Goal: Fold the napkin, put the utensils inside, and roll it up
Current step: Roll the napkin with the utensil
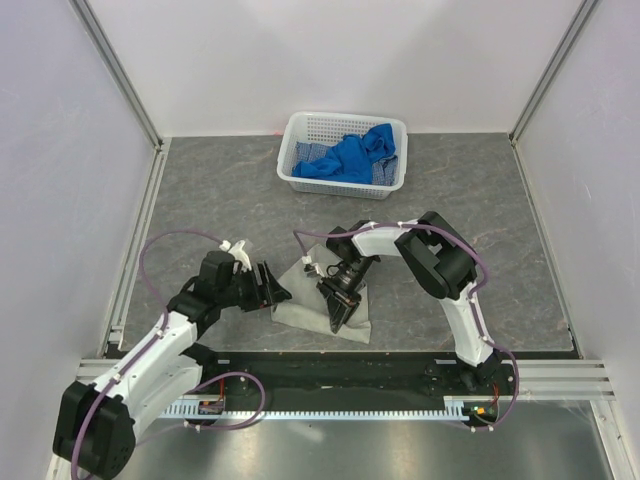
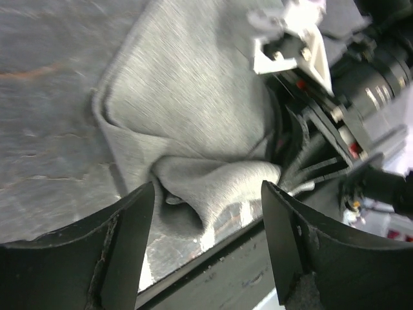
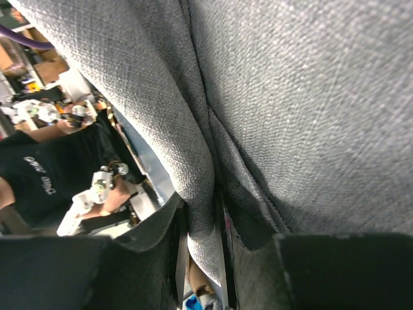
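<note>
The grey-beige napkin [image 1: 300, 306] lies folded on the table close to the front edge, with a rolled-up fold along its near side [image 2: 213, 177]. My right gripper [image 1: 336, 316] points down onto the napkin and is shut on that fold; in the right wrist view, cloth [image 3: 290, 97] fills the top and right of the frame and a ridge of it runs between the fingers [image 3: 213, 239]. My left gripper [image 1: 279, 291] sits just left of the napkin, open, with nothing between its fingers [image 2: 208, 194], facing the rolled fold. The utensils are hidden.
A white basket [image 1: 345, 120] holding bright blue cloths [image 1: 350, 158] stands at the back of the table. The black front rail [image 1: 350, 365] runs just below the napkin. Metal frame posts and side walls border the table left and right.
</note>
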